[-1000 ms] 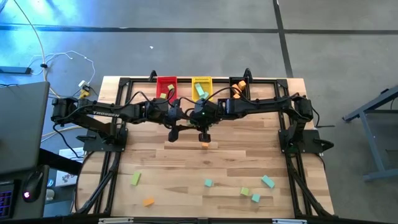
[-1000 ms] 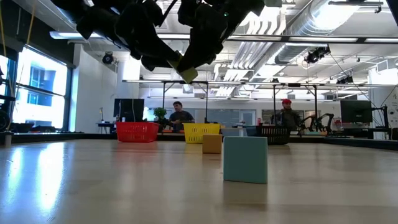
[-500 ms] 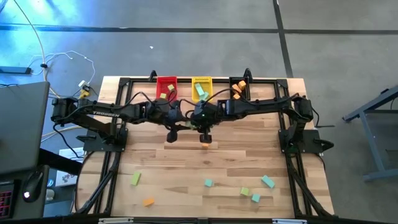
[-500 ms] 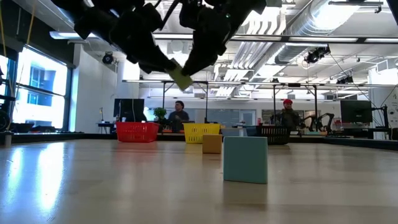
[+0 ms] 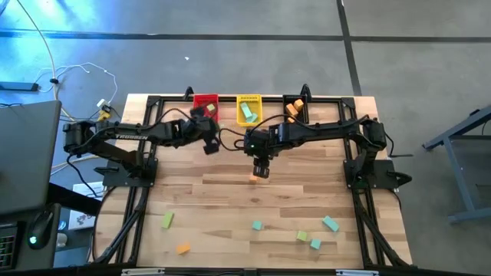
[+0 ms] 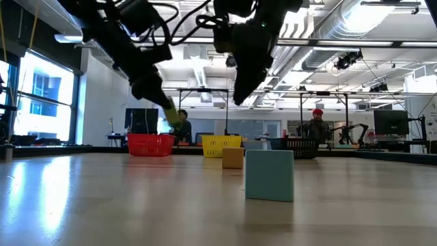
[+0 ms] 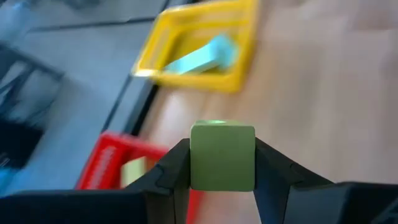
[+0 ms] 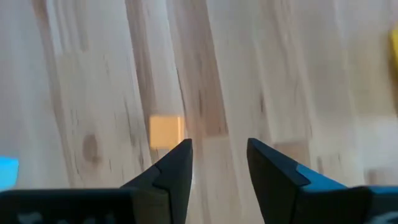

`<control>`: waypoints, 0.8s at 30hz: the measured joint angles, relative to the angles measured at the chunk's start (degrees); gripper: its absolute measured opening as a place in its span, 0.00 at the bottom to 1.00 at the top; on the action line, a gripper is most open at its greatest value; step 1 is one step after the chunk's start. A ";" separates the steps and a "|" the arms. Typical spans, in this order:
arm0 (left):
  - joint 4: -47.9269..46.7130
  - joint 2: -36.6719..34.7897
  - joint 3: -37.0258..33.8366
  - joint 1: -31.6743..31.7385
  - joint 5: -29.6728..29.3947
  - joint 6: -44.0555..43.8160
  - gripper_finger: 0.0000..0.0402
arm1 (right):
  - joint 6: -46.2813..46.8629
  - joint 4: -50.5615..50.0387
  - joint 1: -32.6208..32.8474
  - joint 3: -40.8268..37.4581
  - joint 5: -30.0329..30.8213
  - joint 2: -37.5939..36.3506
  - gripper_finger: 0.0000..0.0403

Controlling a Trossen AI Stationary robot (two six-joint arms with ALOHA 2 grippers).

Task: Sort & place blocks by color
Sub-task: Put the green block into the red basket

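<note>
My left gripper (image 5: pixel 205 126) hangs just short of the red bin (image 5: pixel 205 103), shut on a yellow-green cube (image 7: pixel 222 155). In the low view the cube (image 6: pixel 171 115) is high above the table. My right gripper (image 5: pixel 261 165) is open, pointing down over the mid-table. An orange cube (image 8: pixel 166 131) lies flat on the wood just beside its fingers, untouched. The red bin (image 7: pixel 118 168) holds a yellow-green block (image 7: pixel 132 171). The yellow bin (image 7: pixel 199 46) holds a teal bar (image 7: pixel 205 56). My left gripper pinches the yellow-green cube between its two fingers (image 7: pixel 177 168) on two opposite side faces (image 7: pixel 198 158). The cube is lifted clear of the table and sits square in the hold.
A black bin (image 5: pixel 295 107) at the far edge holds orange blocks. Near the table's front lie a yellow-green bar (image 5: pixel 167 221), an orange block (image 5: pixel 182 248), teal blocks (image 5: pixel 257 225) (image 5: pixel 331 223) (image 5: pixel 315 244) and a green block (image 5: pixel 302 236). People stand in the room beyond.
My left gripper has carried the yellow-green cube from the mid-table toward the far edge and the left, up to the red bin, having closed on it. My right gripper has stayed over the orange cube, shifting a little to the right.
</note>
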 joint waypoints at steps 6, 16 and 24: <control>-0.29 0.00 -0.02 9.50 -0.15 0.47 0.27 | 1.26 -6.61 2.32 0.00 0.22 0.00 0.35; 0.34 1.35 -0.04 20.11 5.99 -1.25 0.27 | 10.44 -17.26 8.06 -0.28 1.14 -0.05 0.35; 3.67 5.44 -0.08 23.22 6.22 -1.51 0.28 | 18.51 -21.68 14.55 -2.47 0.16 -0.07 0.35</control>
